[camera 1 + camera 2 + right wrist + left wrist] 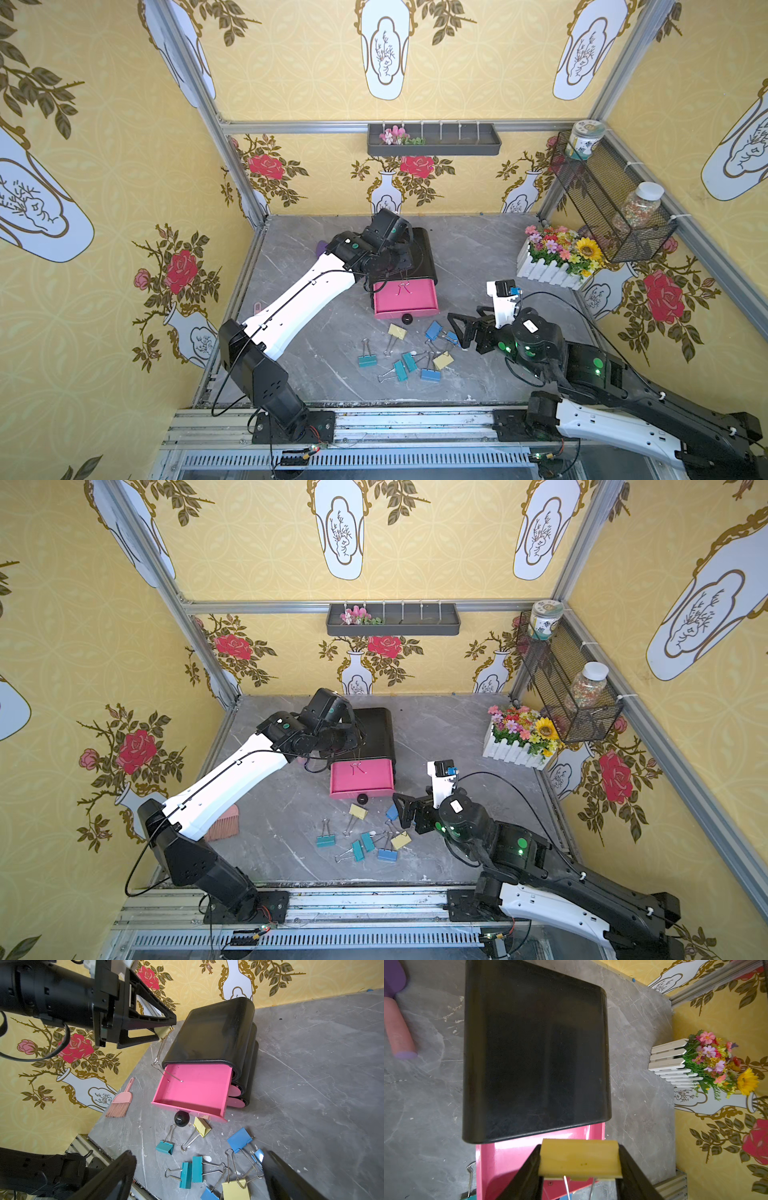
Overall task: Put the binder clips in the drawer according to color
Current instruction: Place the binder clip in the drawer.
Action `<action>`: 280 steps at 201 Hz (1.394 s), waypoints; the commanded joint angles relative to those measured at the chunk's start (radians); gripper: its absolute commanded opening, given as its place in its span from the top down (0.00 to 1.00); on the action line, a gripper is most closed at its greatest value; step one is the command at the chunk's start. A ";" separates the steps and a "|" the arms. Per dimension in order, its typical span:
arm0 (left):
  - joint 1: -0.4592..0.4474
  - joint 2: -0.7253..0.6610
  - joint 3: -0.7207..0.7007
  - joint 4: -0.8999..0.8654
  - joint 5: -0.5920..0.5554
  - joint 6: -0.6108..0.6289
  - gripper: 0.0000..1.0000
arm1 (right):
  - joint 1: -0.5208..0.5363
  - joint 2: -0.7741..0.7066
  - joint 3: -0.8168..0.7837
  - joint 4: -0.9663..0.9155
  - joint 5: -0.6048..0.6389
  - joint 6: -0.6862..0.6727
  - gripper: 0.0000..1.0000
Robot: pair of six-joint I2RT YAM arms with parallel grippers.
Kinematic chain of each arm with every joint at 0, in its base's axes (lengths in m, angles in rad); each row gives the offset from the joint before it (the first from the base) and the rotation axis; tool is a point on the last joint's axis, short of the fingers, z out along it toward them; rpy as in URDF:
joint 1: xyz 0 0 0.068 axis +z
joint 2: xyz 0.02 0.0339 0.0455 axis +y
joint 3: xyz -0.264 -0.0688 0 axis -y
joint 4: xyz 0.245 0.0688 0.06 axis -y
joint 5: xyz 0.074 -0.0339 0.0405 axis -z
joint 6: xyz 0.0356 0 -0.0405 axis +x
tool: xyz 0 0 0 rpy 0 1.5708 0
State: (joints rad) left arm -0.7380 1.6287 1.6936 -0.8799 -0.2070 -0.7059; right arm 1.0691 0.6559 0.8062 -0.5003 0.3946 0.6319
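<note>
In both top views a grey marbled tabletop (478, 257) lay between yellow rose-papered walls (291, 83). The black cabinet (424, 253) stood on it with its top pink drawer (411, 297) pulled out, and eight loose clips (430, 375) lay scattered in front of the cabinet.

In the left wrist view the left fingers (527, 1172) pinched a yellow clip (580, 1159) above the drawer, at the cabinet's front edge.

In the right wrist view the right fingers (116, 1176) stood spread wide over the loose clips.
</note>
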 commanded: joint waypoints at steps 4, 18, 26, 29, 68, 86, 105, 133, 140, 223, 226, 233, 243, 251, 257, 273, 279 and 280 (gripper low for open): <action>-0.022 -0.002 -0.043 0.061 -0.091 0.014 0.94 | 0.000 -0.020 -0.004 -0.013 0.024 0.007 0.02; -0.036 -0.010 -0.083 0.085 -0.114 0.010 0.94 | 0.000 -0.032 -0.007 -0.021 0.028 0.008 0.02; -0.041 -0.016 -0.107 0.101 -0.121 0.005 0.94 | -0.001 -0.036 -0.007 -0.024 0.032 0.005 0.02; -0.043 -0.018 -0.114 0.105 -0.121 0.004 0.94 | -0.001 -0.037 -0.007 -0.025 0.033 0.005 0.02; -0.070 -0.016 -0.149 0.121 -0.149 -0.009 0.94 | -0.001 -0.039 -0.004 -0.030 0.039 0.004 0.02; -0.076 -0.010 -0.156 0.121 -0.153 -0.010 0.91 | -0.001 -0.038 -0.002 -0.028 0.039 0.002 0.02; -0.079 -0.005 -0.167 0.121 -0.152 -0.010 0.90 | -0.001 -0.036 -0.001 -0.029 0.041 0.002 0.02; -0.087 -0.003 -0.177 0.121 -0.149 -0.010 0.87 | -0.003 -0.035 0.000 -0.029 0.043 0.001 0.02; -0.088 -0.002 -0.179 0.120 -0.148 -0.010 0.86 | -0.003 -0.035 -0.001 -0.029 0.044 0.001 0.02; -0.107 -0.032 -0.223 0.096 -0.120 -0.041 0.73 | -0.003 -0.033 0.005 -0.031 0.061 -0.012 0.02; -0.108 -0.033 -0.224 0.096 -0.121 -0.043 0.73 | -0.003 -0.032 0.005 -0.031 0.060 -0.012 0.02; -0.110 -0.036 -0.224 0.094 -0.122 -0.044 0.72 | -0.002 -0.032 0.006 -0.031 0.061 -0.014 0.02; -0.110 -0.039 -0.222 0.087 -0.122 -0.045 0.68 | -0.003 -0.030 0.008 -0.029 0.060 -0.015 0.02; -0.112 -0.042 -0.220 0.084 -0.125 -0.046 0.64 | -0.003 -0.029 0.008 -0.029 0.058 -0.017 0.02; -0.112 -0.043 -0.218 0.081 -0.128 -0.047 0.61 | -0.004 -0.027 0.008 -0.028 0.059 -0.017 0.02; -0.112 -0.044 -0.212 0.072 -0.134 -0.047 0.51 | -0.004 -0.027 0.008 -0.027 0.057 -0.017 0.02; -0.112 -0.043 -0.210 0.068 -0.138 -0.047 0.49 | -0.004 -0.027 0.008 -0.026 0.057 -0.018 0.02; -0.112 -0.043 -0.209 0.068 -0.138 -0.046 0.48 | -0.003 -0.027 0.009 -0.026 0.058 -0.018 0.02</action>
State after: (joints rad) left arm -0.8505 1.5867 1.4761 -0.7921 -0.3367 -0.7441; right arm 1.0660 0.6281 0.8070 -0.5316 0.4435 0.6243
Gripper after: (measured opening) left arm 0.526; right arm 0.985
